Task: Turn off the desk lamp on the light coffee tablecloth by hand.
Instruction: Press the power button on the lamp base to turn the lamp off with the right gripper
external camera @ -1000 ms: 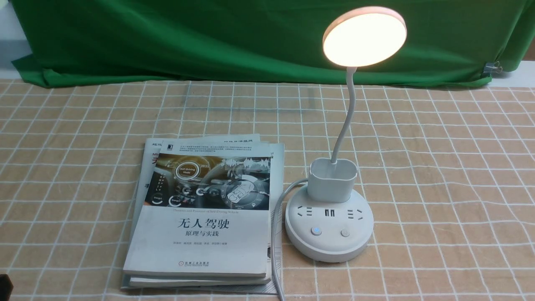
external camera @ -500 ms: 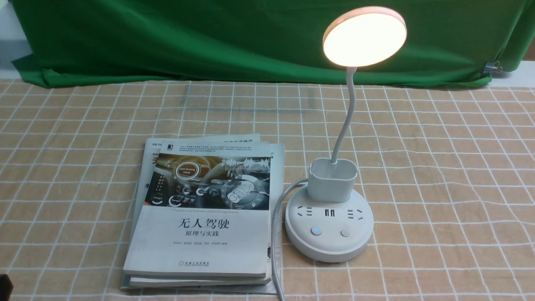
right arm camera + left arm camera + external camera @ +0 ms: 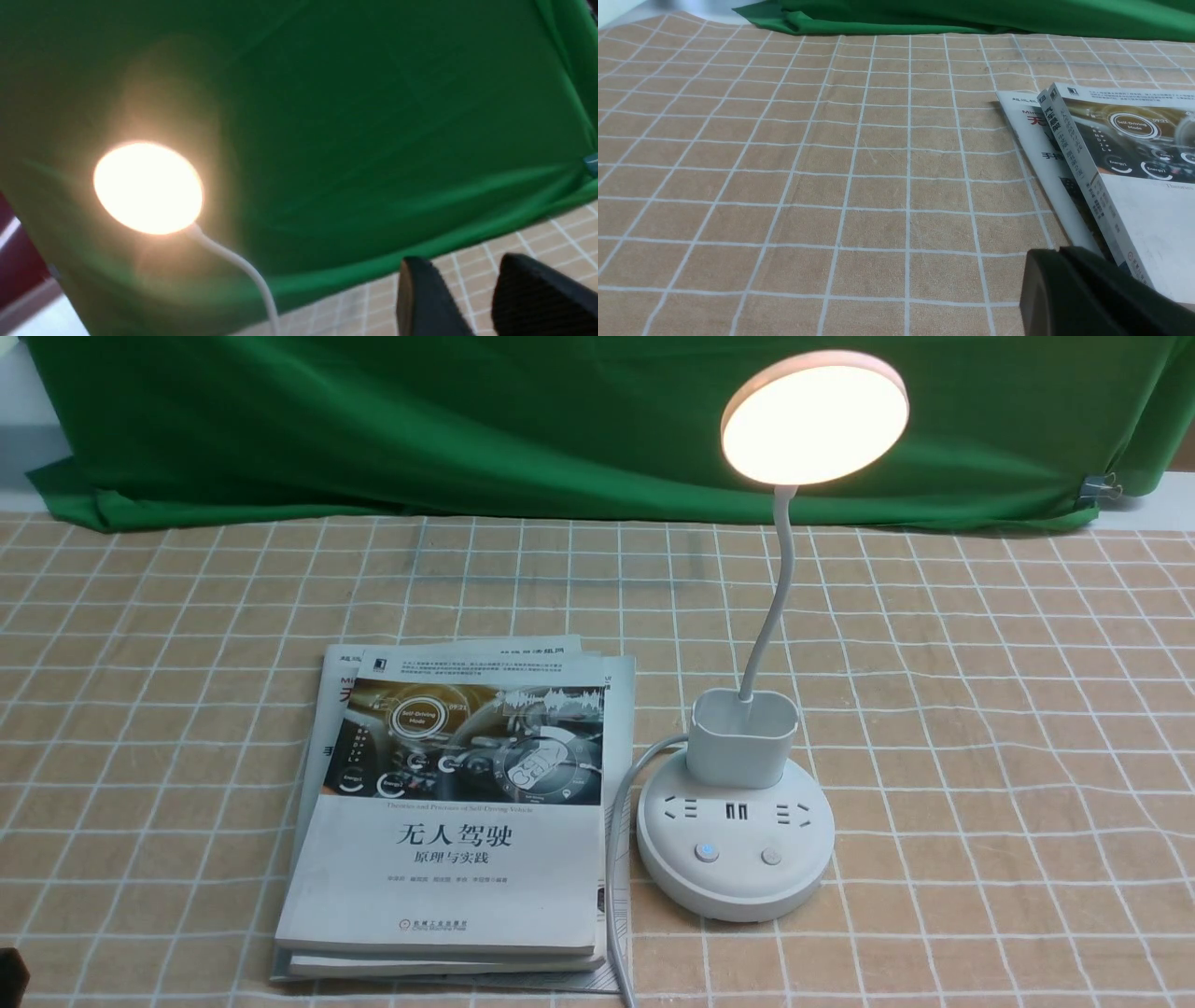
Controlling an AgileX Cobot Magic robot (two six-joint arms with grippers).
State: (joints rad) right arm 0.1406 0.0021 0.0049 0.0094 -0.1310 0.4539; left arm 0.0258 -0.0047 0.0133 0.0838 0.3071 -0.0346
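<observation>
Green backdrop behind, light coffee tablecloth underneath. The desk lamp stands right of centre, lit, just beside the books, with its buttons facing the robot. The right hand is spread and eyeing the lamp head, so probably nearer. The left hand is off past the books, shut and empty.

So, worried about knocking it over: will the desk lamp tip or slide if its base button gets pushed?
Probably won't tip: the desk lamp has a wide, flat base on the light coffee tablecloth. Its thin neck likely flexes, so the lit head may wobble.
</observation>
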